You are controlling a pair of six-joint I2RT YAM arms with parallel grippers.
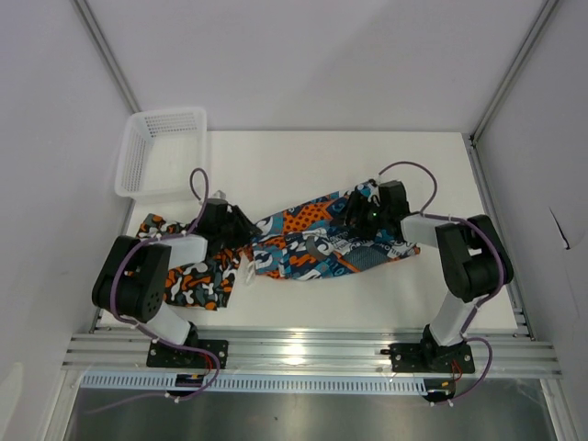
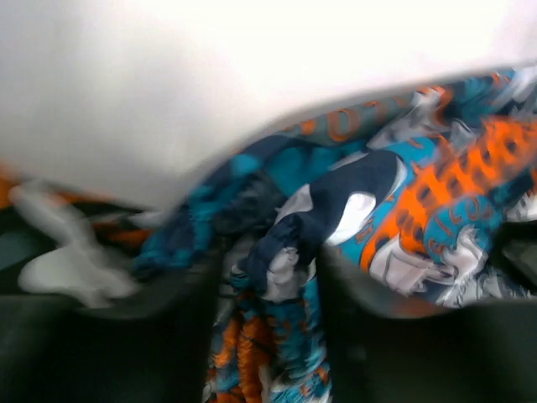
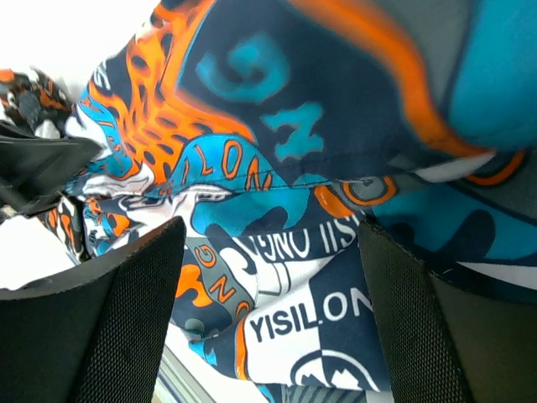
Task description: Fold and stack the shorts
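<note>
The teal-and-orange shorts (image 1: 312,241) lie rumpled on the tabletop (image 1: 303,156), with the camouflage shorts (image 1: 197,283) beside them at the left front edge. The right pincer (image 1: 354,213) gapes wide over them. The left pincer (image 1: 243,231) straddles a bunched fold, its grip unclear through the blur. Open room lies behind.

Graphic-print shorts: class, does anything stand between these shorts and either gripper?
Nothing visible does. The left gripper has a fold of the graphic-print shorts between its jaws; the right gripper hangs open directly over the fabric.
</note>
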